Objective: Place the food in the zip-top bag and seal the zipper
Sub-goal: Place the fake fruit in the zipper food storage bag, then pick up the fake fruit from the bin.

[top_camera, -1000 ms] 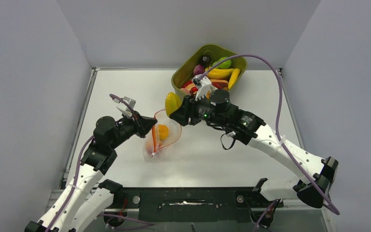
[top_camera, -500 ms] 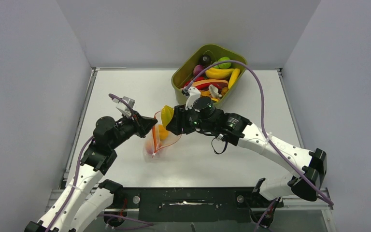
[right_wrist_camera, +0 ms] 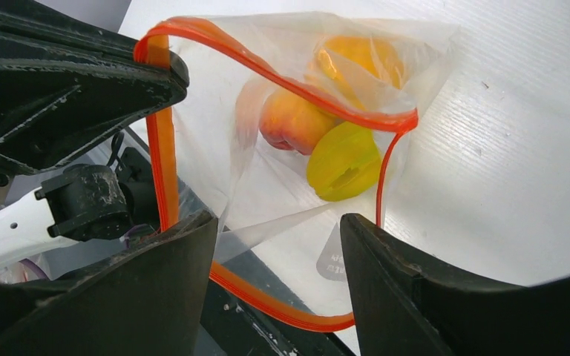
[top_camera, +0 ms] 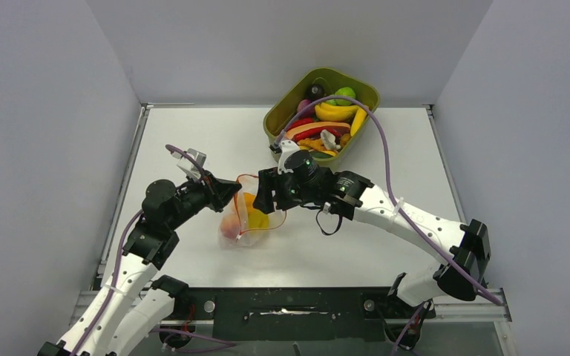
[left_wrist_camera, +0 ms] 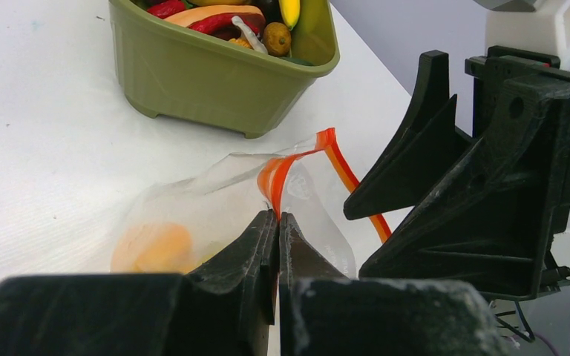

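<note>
Orange-red zipper [left_wrist_camera: 338,159] is clamped between the closed fingers of the left claw [left_wrist_camera: 277,219], at a fold of the bag [left_wrist_camera: 193,200] mouth. Both wrist views show that pinch; from above, the claw's own body hides it.

The right claw [right_wrist_camera: 278,219] has its fingers apart with nothing between them, poised just over the open mouth. Its own camera looks straight into the bag, which the other views do not. A peach [right_wrist_camera: 289,122] lies there touching a yellow piece [right_wrist_camera: 341,159], with an orange piece [right_wrist_camera: 360,55] deeper in, all behind crinkled clear film. The zipper runs as a loop around the mouth, and the left claw is dark at the upper left of that view.

The top view gives the layout. The bag lies on the white table [top_camera: 193,141] between the two claws. The olive tub [top_camera: 326,73] sits at the far edge, apart from the bag, with more food [top_camera: 326,122] heaped in it. A purple cable [top_camera: 382,148] arcs over the tub.

In the left wrist view the right claw's black body fills the right side and blocks whatever lies beyond it. The tub stands behind the bag.
</note>
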`<act>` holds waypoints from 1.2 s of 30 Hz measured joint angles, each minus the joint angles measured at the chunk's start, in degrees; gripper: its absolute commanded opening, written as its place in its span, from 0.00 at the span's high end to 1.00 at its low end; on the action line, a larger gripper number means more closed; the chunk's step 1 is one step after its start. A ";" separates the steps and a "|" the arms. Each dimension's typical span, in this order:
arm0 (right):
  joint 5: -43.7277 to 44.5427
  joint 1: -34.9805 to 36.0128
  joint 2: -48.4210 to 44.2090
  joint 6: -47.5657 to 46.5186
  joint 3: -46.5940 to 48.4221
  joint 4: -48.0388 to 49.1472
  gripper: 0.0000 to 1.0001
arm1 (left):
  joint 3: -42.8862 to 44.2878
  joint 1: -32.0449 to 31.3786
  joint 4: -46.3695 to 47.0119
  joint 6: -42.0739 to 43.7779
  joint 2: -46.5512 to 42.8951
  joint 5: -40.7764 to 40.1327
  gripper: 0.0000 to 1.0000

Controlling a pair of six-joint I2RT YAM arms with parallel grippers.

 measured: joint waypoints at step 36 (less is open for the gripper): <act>7.26 -18.75 4.31 -29.46 8.96 1.99 0.33 | -3.87 0.00 -4.20 12.28 -1.90 -0.98 1.00</act>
